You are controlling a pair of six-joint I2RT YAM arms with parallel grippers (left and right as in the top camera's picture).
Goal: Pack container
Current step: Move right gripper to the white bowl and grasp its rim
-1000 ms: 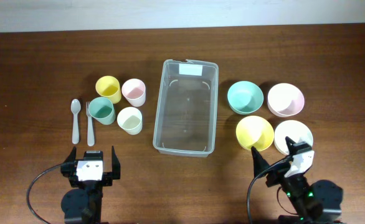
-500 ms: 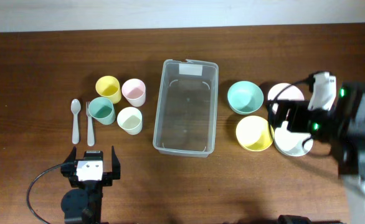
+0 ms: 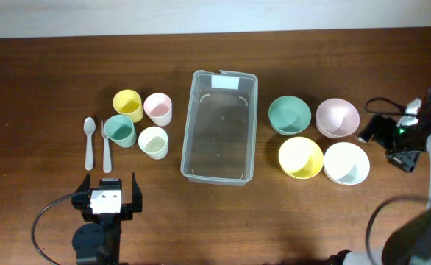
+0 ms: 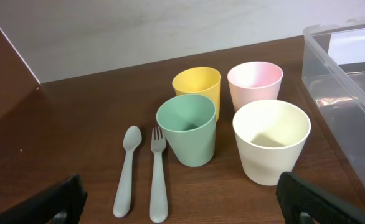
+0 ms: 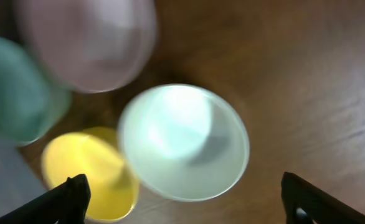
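The clear container [image 3: 188, 136] lies empty at the table's middle, its white label at the far end; its corner shows in the left wrist view [image 4: 347, 87]. My left gripper [image 3: 107, 193] is open and empty, near the front edge, in front of the cups; its fingertips [image 4: 182, 200] frame the spoon and fork. My right gripper [image 3: 383, 146] is open and empty, raised to the right of the bowls. Its blurred view [image 5: 185, 200] looks down on the white bowl [image 5: 184, 142].
Yellow [image 3: 127, 105], pink [image 3: 157, 109], green [image 3: 119, 131] and cream [image 3: 153, 142] cups stand left of the container, with a spoon [image 3: 89, 142] and fork [image 3: 106, 146]. Green [image 3: 289, 115], pink [image 3: 337, 118], yellow [image 3: 301, 157] and white [image 3: 346, 163] bowls sit right.
My right arm has swung up from the front edge, passed over the bowls, and now sits at the far right. The left arm and all objects have not moved.
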